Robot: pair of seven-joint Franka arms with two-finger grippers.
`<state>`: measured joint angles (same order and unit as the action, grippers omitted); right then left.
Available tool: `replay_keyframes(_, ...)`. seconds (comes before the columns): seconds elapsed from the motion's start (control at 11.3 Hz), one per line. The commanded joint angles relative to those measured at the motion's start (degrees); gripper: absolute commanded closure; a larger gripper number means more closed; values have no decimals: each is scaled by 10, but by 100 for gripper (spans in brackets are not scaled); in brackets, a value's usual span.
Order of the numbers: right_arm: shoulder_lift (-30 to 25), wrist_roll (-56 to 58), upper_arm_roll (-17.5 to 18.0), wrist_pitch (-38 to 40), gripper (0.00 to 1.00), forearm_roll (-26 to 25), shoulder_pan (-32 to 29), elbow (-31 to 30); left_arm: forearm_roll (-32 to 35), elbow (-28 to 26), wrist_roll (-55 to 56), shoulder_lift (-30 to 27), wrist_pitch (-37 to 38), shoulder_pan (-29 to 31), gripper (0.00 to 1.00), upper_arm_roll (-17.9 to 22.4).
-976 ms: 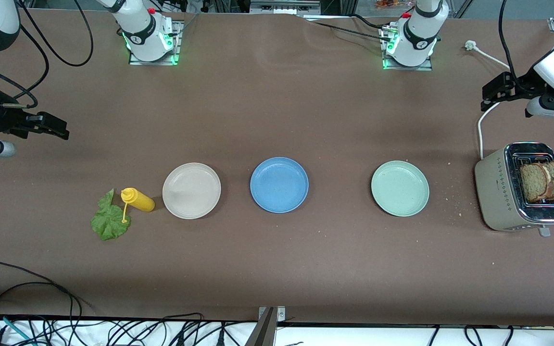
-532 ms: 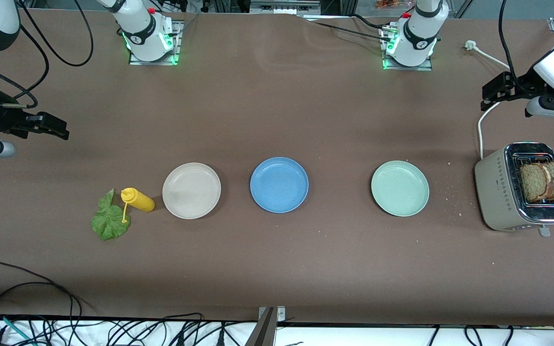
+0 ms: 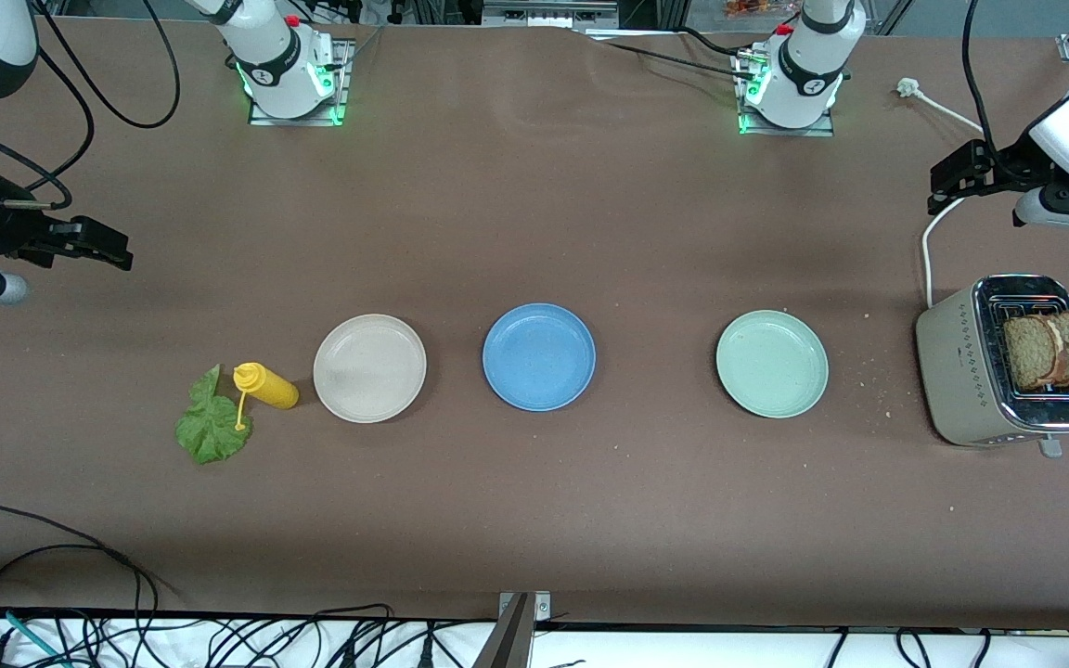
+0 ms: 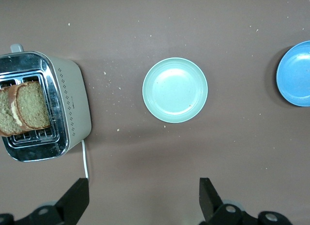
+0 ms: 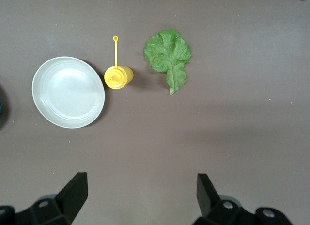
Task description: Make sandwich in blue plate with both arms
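The empty blue plate [image 3: 539, 356] lies mid-table, and its rim [image 4: 295, 74] shows in the left wrist view. Two brown bread slices [image 3: 1049, 350] stand upright in the toaster [image 3: 966, 371] at the left arm's end of the table; the left wrist view shows these slices [image 4: 24, 108] too. A green lettuce leaf [image 3: 212, 429] lies flat toward the right arm's end, and the leaf [image 5: 168, 54] appears in the right wrist view. My left gripper [image 3: 941, 186] hangs open over bare table and the toaster's cable, empty [image 4: 144, 196]. My right gripper [image 3: 112, 250] hangs open over bare table, empty [image 5: 141, 191].
A mint-green plate [image 3: 772, 364] lies between the blue plate and the toaster. A cream-white plate [image 3: 369, 368] lies beside a yellow squeeze bottle [image 3: 265, 386] tipped on its side by the lettuce. The toaster's white cable [image 3: 929, 241] runs toward the arm bases. Crumbs dot the table near the toaster.
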<state>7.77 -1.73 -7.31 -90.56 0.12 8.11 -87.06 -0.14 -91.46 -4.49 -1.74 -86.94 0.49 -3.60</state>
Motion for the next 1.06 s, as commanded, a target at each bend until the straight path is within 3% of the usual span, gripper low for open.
replay_keyframes(0.0, -3, 0, 1, 2, 0, 3, -3, 6, -11, 11, -6, 7, 12, 3, 0, 0)
replay_keyframes(0.98, -3, 2, 1, -1, 0, 2, -4, 6, -9, 14, 3, 5, 12, 3, 0, -1)
